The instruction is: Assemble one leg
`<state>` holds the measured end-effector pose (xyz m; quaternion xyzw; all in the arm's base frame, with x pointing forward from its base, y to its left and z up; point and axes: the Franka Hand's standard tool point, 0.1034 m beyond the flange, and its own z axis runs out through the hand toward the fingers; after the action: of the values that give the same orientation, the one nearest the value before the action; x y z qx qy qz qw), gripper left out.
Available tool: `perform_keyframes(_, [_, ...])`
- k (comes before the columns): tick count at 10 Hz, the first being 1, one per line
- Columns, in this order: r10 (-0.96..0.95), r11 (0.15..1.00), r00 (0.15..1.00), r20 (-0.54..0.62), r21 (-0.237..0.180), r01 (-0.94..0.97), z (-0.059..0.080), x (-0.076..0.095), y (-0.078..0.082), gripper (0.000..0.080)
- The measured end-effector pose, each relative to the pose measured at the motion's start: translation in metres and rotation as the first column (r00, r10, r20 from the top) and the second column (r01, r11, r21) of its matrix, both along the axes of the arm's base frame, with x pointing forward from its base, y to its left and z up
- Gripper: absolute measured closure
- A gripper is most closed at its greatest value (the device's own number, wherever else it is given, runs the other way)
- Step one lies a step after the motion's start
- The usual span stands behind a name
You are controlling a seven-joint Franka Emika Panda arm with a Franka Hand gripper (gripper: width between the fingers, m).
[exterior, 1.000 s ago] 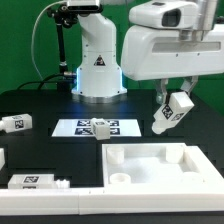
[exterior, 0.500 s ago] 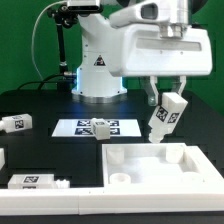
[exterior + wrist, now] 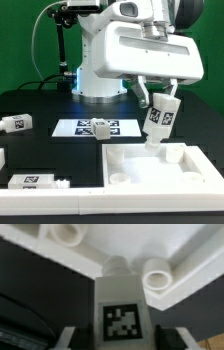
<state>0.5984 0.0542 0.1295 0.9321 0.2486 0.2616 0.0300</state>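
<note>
My gripper (image 3: 158,103) is shut on a white tagged leg (image 3: 160,119) and holds it nearly upright, its lower end just above the far edge of the large white square tray piece (image 3: 196,170). In the wrist view the leg (image 3: 122,308) sits between my fingers (image 3: 68,339), its peg end pointing at a round corner socket (image 3: 157,279) of the tray piece (image 3: 135,243). Another socket (image 3: 67,233) shows further along. More legs lie on the table: one (image 3: 17,123) at the exterior view's left, one (image 3: 35,181) at the front left, one (image 3: 99,126) on the marker board.
The marker board (image 3: 78,127) lies in front of the robot's white base (image 3: 98,68). A small white part (image 3: 2,159) lies at the left edge of the exterior view. The table is black.
My gripper has moved toward the exterior view's left with the leg, and the leg has turned from tilted to nearly upright over the tray piece's far edge.
</note>
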Motion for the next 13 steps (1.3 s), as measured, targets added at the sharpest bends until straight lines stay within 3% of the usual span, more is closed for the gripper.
perform_keyframes(4, [0.004,1.0,0.998,-0.069,0.021,-0.002,0.0,0.003,0.003,0.0511])
perform_keyframes(6, [0.007,0.999,0.997,-0.072,0.052,-0.004,-0.001,0.005,0.021,0.0511])
perform_keyframes(11, [0.005,0.998,0.997,-0.079,0.056,0.0,-0.002,0.004,0.023,0.0511])
perform_keyframes(13, [0.013,0.998,0.997,-0.074,0.063,-0.008,-0.012,0.001,0.031,0.0511])
